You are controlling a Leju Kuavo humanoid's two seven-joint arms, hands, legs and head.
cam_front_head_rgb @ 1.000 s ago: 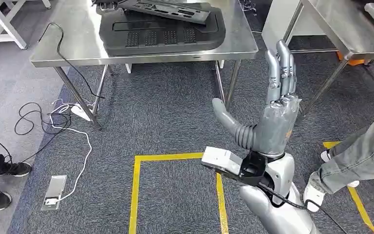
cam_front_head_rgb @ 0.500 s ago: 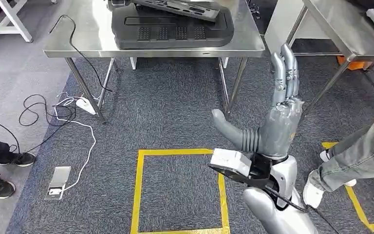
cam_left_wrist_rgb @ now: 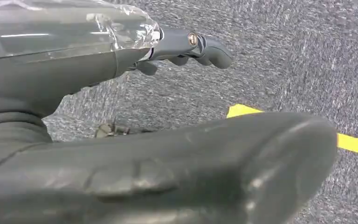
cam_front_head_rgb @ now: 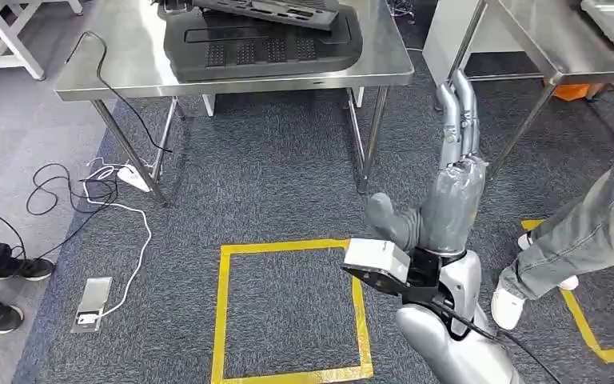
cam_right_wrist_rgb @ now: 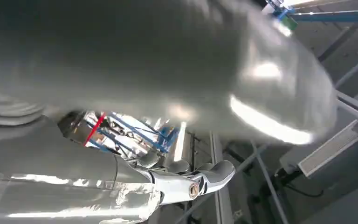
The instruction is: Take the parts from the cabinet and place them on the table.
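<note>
Grey carpet [cam_front_head_rgb: 288, 184] covers the room, with yellow tape [cam_front_head_rgb: 225, 312] marking a square at the lower middle of the frame. At the top stands a steel bench [cam_front_head_rgb: 120, 64] carrying the parts: a black moulded tray-like part [cam_front_head_rgb: 264, 52] with a flatter dark part [cam_front_head_rgb: 268, 10] lying across it. A second steel bench [cam_front_head_rgb: 544, 36] sits at the upper right. The right hand [cam_front_head_rgb: 452, 184] rises in the right half of the frame, fingers straight and together, pointing up, thumb out to the side, holding nothing. The left hand [cam_left_wrist_rgb: 121, 116] hangs over the carpet, fingers extended, nothing in it. White and black cables [cam_front_head_rgb: 88, 188] trail on the floor at left, near a power strip [cam_front_head_rgb: 90, 304]. A person's leg in grey trousers [cam_front_head_rgb: 584, 232] stands at the right edge.
</note>
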